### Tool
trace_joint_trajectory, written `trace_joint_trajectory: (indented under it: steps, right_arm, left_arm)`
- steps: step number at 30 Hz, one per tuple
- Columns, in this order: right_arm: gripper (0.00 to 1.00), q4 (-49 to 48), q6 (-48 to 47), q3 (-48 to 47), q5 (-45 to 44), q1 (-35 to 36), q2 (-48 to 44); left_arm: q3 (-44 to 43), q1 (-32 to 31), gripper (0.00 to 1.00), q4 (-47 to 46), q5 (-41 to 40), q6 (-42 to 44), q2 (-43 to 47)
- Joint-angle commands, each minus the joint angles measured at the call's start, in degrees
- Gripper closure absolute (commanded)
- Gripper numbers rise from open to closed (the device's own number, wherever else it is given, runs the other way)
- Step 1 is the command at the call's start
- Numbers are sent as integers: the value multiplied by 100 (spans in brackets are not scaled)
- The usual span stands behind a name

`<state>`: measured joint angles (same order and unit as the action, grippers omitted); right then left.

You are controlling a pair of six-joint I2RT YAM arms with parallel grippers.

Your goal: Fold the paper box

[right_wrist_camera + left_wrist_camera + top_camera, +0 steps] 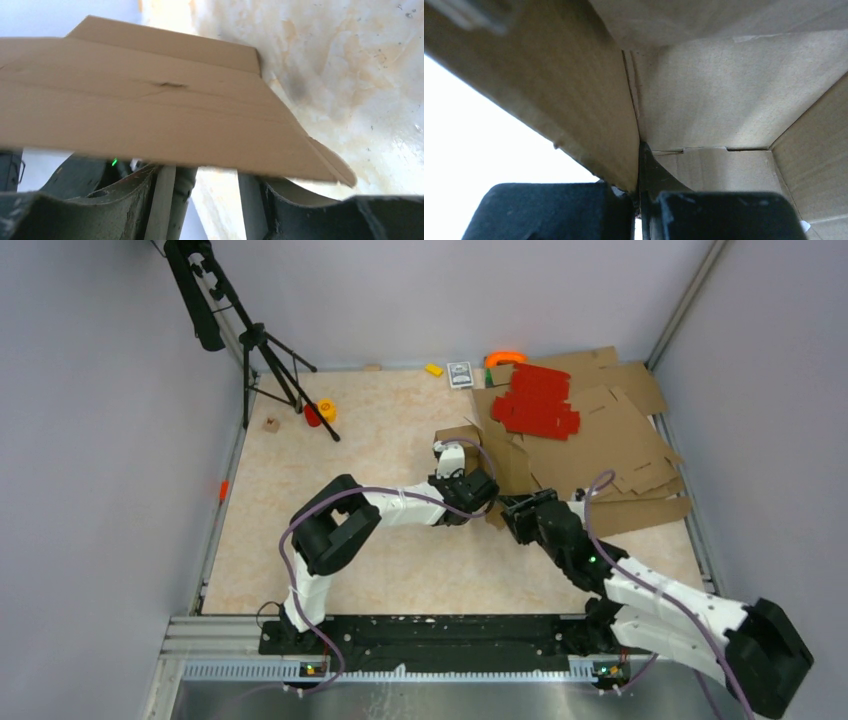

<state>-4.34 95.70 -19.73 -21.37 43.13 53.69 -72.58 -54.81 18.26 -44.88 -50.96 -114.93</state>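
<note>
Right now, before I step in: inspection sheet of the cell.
Surface: beige marbled table, no spills seen.
Job's things: paper box, part-folded, mid-table.
Clutter: red cardboard sheets on flat brown cardboard sheets, far right; yellow block, orange ring at far edge.
Grippers: left fingers shut on a paper box wall; right fingers apart, cardboard panel across them.
Cables: purple cables looped along both arms.
Surroundings: black tripod far left; grey walls.

No legible text, label, brand, number or sign appears in any view. The small card [460,374] near the 12 o'clock edge of the worktop [400,570] carries print too small to read. The visible faces of the paper box [724,95] are plain brown cardboard.
</note>
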Motion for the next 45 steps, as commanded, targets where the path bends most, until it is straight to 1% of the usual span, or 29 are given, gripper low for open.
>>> trace_joint_trajectory:
  steps: [1,2,3,4,5,7,8,11,13,14,16,17,18,20,23,24,28,32,35,39,41,45]
  right_arm:
    - [52,1169,-1071,-385,-320,377,-893]
    - [53,1459,-1218,-570,-428,572,-950]
    - [57,1687,-1307,-731,-512,764,-978]
    - [67,1787,-1407,-826,-531,940,-985]
    - [80,1766,-1531,-861,-515,1107,-998]
    - [99,1747,-1486,-858,-505,1436,-988]
    - [100,1716,-1447,-840,-538,1615,-969]
    - [100,1782,-1308,-882,-838,2158,-850]
    - [100,1663,-1088,-769,-807,2398,-722]
    - [100,1340,-1113,-587,-623,2401,-688]
    - [100,91,-1548,-138,-288,2406,-700]
    - [100,-385,-1680,9,-177,2391,-704]
    - [100,-539,-1737,42,-85,2340,-675]
    - [100,-480,-1700,48,279,2095,-557]
    - [100,-1756,-1683,521,1211,1601,-350]
    - [100,-1939,-1695,590,1444,1465,-254]
    - [100,-1987,-1849,424,1937,1098,70]
    - [100,-2652,-1709,625,2319,624,354]
    - [100,-2784,-1849,598,2458,284,563]
    - [100,-2797,-1865,561,2545,103,818]
    - [100,-2647,-1896,629,2366,100,705]
    - [97,-1975,-2094,751,1941,2,-25]
  left_arm:
    - [40,-13,100,169,41,26,-92]
    - [33,-11,100,166,41,25,-91]
    - [33,-12,100,173,53,29,-95]
    - [19,-13,100,169,50,33,-99]
    - [8,-13,100,169,50,33,-99]
    - [14,-13,100,177,42,34,-99]
    - [10,-11,100,184,41,26,-104]
    - [19,-10,100,195,41,7,-104]
    - [17,-12,100,202,50,-1,-100]
    - [23,-11,100,203,54,-10,-93]
    - [26,-13,100,211,44,-10,-83]
    - [31,-13,100,205,46,-11,-74]
    - [36,-13,100,204,42,-6,-73]
    - [40,-13,100,221,35,-2,-73]
    - [49,-12,100,206,44,-2,-73]
    - [48,-11,100,198,46,-2,-73]
    - [57,-13,100,198,37,-2,-77]
    - [76,-12,100,178,38,7,-57]
    - [103,-12,100,141,45,20,-35]
    - [136,-11,100,125,47,31,-7]
    - [133,-13,100,125,34,33,-3]
    - [145,-13,100,110,32,33,-3]
